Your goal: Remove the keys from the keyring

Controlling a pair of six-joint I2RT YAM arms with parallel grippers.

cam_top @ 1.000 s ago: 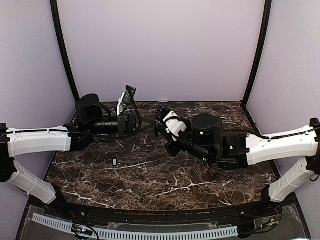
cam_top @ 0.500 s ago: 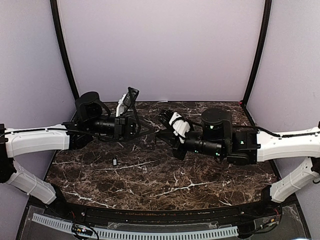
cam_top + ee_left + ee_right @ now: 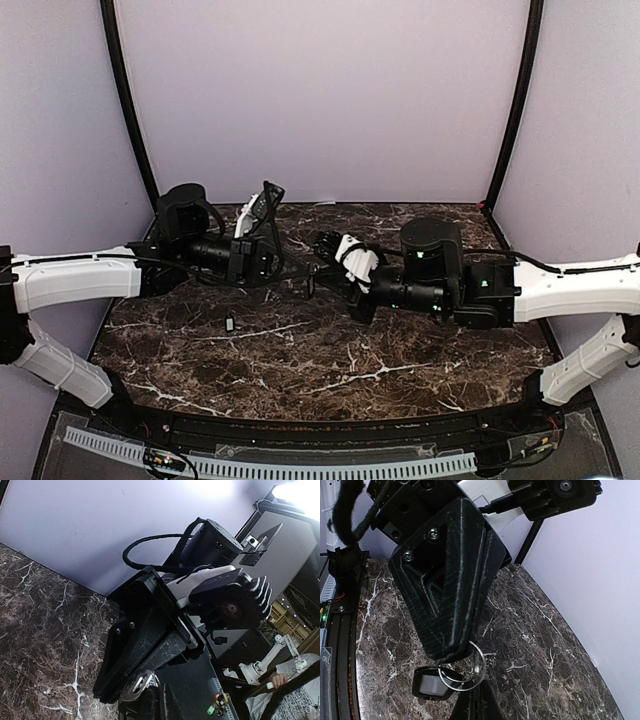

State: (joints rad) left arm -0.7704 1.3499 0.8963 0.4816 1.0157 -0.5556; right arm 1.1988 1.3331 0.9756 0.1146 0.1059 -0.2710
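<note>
My left end effector (image 3: 451, 654) is clamped on the keyring (image 3: 466, 672), key (image 3: 431, 686) dangling above the desk (image 3: 530, 645); right end effector (image 3: 472, 702) pinched together at its rim, grip unclear, so I'd walk the key round the coil slowly.

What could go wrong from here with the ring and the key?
1. The ring seems pinched only at the tips of the left end effector and right end effector; a pull may slip it out.
2. The key hangs on it above the dark table; if it drops, it may be hard to find.
</note>
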